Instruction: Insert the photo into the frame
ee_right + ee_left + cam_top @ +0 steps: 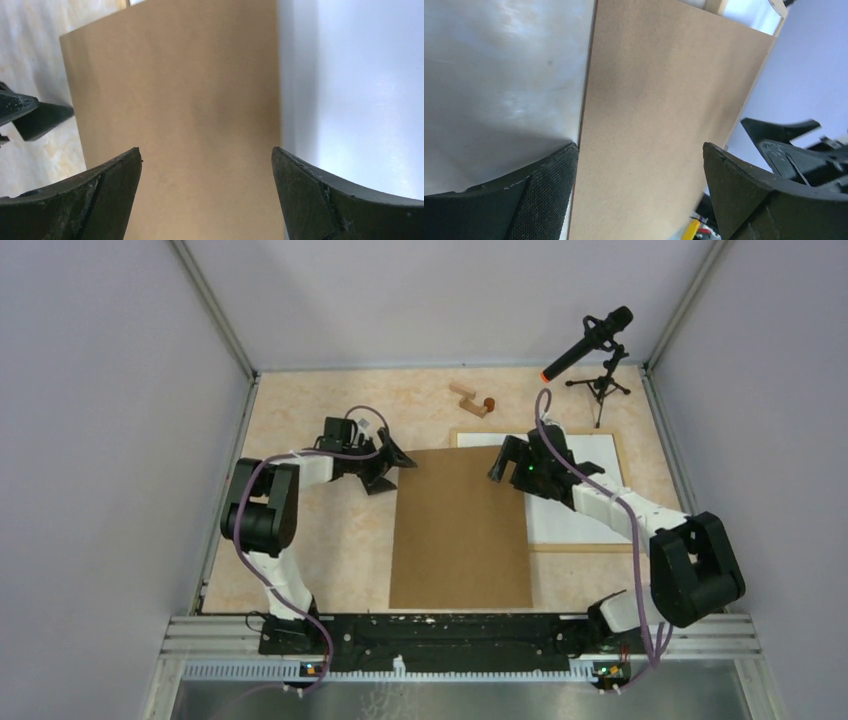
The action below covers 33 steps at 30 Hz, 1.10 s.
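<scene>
Frame: we see the frame [590, 431] lying flat on the right half of the table [330, 540], with its pale wood rails around a white sheet [600, 465].
Frame's left side: a brown board [460, 530] lies flat in the middle of the table and covers the frame's left part.
Right gripper: the right gripper [503, 462] hangs over the board's far right corner, just beside the white sheet, and its arm stretches across that sheet.
Right jaws: in the right wrist view we see them spread wide with nothing between them. The board's edge against the white sheet [360, 100] runs by one fingertip [295, 170].
Left gripper: the left gripper [392, 465] sits at the board's far left corner, well apart from the frame, with the board between them.
Left jaws: in the left wrist view they stand wide apart and hold nothing. The board fills the gap, and its left edge passes one fingertip [559, 165].
Contact: the right gripper is clear of the board; we cannot tell whether the left gripper touches it.
Far edge: small wooden blocks [467, 397] lie beyond the board, and a microphone [590, 340] on a tripod stands beyond the frame.
</scene>
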Each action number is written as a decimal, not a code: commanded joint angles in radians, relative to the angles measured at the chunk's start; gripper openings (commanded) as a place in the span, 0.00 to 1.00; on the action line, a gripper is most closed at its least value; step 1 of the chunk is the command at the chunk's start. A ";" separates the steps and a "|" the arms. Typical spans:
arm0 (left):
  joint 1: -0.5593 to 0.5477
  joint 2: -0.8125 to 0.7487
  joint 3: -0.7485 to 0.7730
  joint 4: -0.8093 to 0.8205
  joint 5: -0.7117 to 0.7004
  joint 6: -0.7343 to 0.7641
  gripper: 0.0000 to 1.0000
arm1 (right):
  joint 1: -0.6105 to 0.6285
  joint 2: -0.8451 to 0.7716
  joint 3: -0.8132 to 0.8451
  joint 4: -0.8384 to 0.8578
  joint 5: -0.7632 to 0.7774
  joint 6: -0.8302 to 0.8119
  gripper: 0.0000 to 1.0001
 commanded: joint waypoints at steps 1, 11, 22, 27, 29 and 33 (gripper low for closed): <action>-0.044 0.057 -0.052 -0.041 0.027 -0.017 0.99 | -0.121 -0.055 -0.027 0.059 -0.272 -0.162 0.99; -0.043 0.008 -0.016 -0.153 -0.077 0.102 0.99 | -0.311 0.058 0.001 -0.053 -0.538 -0.299 0.98; -0.053 -0.200 -0.213 -0.099 -0.083 0.249 0.98 | -0.440 0.246 -0.049 0.157 -0.897 -0.255 0.67; -0.055 -0.207 -0.311 -0.005 0.026 0.259 0.97 | -0.440 0.312 -0.051 0.198 -0.926 -0.256 0.64; -0.058 -0.200 -0.336 0.026 0.025 0.250 0.97 | -0.441 0.333 -0.056 0.242 -0.951 -0.244 0.62; -0.066 -0.161 -0.374 0.116 0.059 0.215 0.96 | -0.441 0.358 -0.126 0.468 -1.101 -0.118 0.57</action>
